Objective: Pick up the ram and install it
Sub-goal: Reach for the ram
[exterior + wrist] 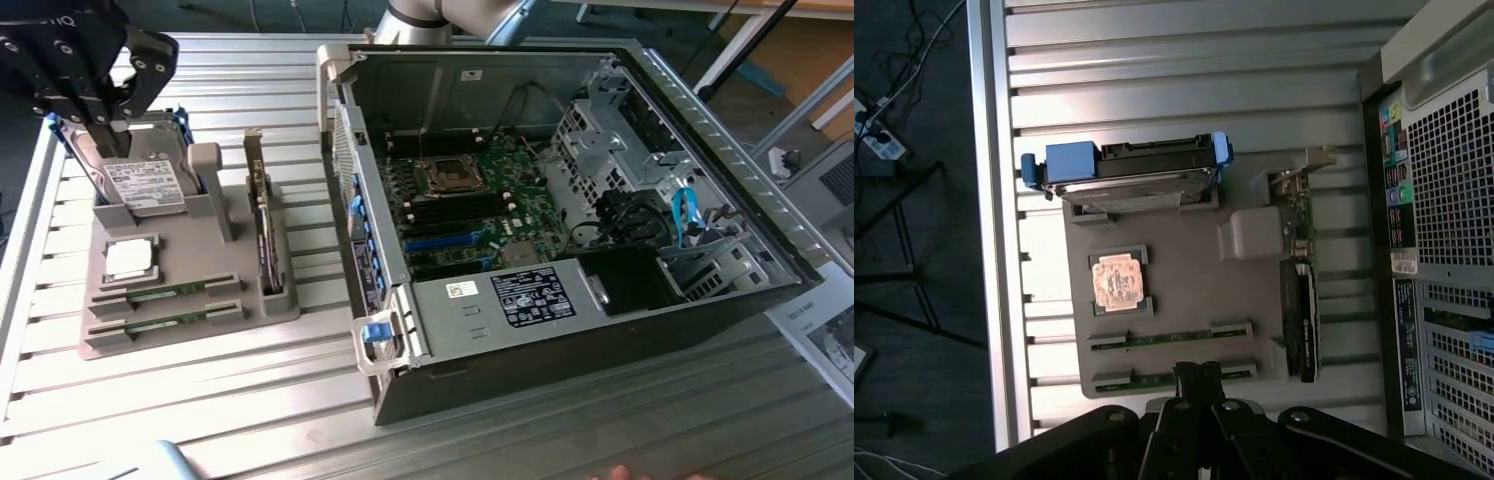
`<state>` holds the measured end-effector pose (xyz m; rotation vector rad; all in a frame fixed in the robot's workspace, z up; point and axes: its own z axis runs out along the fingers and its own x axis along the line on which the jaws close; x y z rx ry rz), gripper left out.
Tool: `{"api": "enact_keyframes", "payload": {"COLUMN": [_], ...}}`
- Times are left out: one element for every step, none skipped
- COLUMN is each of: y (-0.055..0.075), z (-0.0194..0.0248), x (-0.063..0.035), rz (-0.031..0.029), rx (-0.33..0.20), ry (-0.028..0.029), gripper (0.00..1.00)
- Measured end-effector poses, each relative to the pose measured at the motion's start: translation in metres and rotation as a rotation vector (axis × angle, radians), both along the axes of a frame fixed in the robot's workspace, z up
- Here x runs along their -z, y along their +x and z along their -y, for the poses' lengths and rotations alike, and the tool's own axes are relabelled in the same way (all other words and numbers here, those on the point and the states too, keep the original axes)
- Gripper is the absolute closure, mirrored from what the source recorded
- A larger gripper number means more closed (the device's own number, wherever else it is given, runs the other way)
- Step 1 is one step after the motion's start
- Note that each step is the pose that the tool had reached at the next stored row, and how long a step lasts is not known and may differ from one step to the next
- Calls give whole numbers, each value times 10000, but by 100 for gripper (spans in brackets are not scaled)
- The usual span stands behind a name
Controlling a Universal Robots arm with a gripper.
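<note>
well, task status: early, nothing picked and nothing installed, in our judgement.

- the gripper (1199, 373) hangs over the grey holder (1184, 280) with its fingers pressed together and nothing between them. in the wrist view the tips sit just over the nearer of two ram slots.
- the ram (1172, 337) lies flat in its slot on the holder. a second stick (1144, 377) lies parallel just beside it. both are seated between their end clips, so the pick is not yet made.
- on the same holder: the hard drive (1129, 170) standing on edge, the processor chip (1119, 281) in its square pocket, and an expansion card (1299, 300) upright along the far side.
- the computer case (801, 250) lies open on its side at the exterior view's right. the motherboard (514, 215) faces up and looks reachable from above.
- left to do, as we read it: grasp one stick, carry it across, and seat it on the board.

surface: a ribbed metal table (200, 420), pale and reflective; holder and case stand near each other on it.

room: dark floor (914, 250) with loose cables (924, 40) beyond the table edge, and a wooden desk (801, 60) behind the case.
</note>
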<state>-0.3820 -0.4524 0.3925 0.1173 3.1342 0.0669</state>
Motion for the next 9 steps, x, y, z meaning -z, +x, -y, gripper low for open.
{"api": "enact_keyframes", "payload": {"y": [0, 0, -1, -1, 0, 0, 0, 0, 0], "z": [6, 14, 22, 28, 34, 40, 44, 48, 53], "x": [6, 16, 26, 35, 44, 52, 59, 67, 74], "rz": [1, 0, -1, -1, 0, -1, 0, 1, 0], "rx": [0, 0, 0, 0, 0, 0, 0, 0, 0], "ry": [1, 0, -1, -1, 0, -1, -1, 0, 0], "gripper": [90, 90, 90, 90, 90, 90, 90, 90, 90]}}
